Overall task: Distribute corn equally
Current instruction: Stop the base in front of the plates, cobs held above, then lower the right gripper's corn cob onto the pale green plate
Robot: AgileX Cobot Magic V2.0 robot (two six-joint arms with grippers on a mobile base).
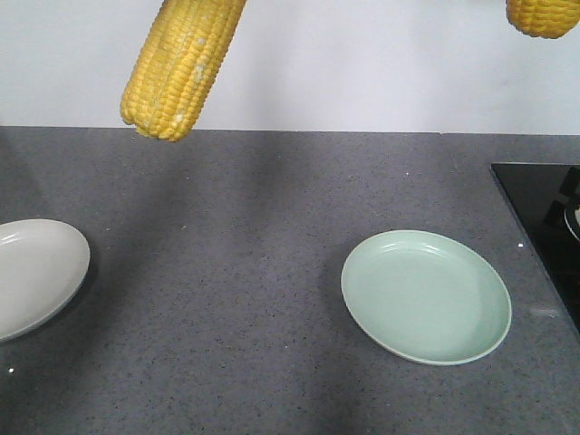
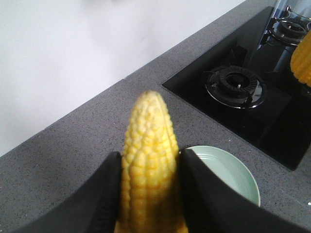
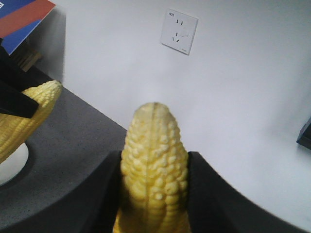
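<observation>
Two yellow corn cobs hang above the grey counter. The left cob dangles at the top left of the front view, the right cob only shows its end at the top right. My left gripper is shut on the left cob, black fingers pressed to both its sides, with the green plate below and beyond. My right gripper is shut on the right cob. The left cob also shows there, above the white plate. Neither gripper itself appears in the front view.
A white plate lies at the counter's left edge and a green plate right of centre, both bare. A black gas hob fills the right end. A wall socket and a blue-red box sit behind.
</observation>
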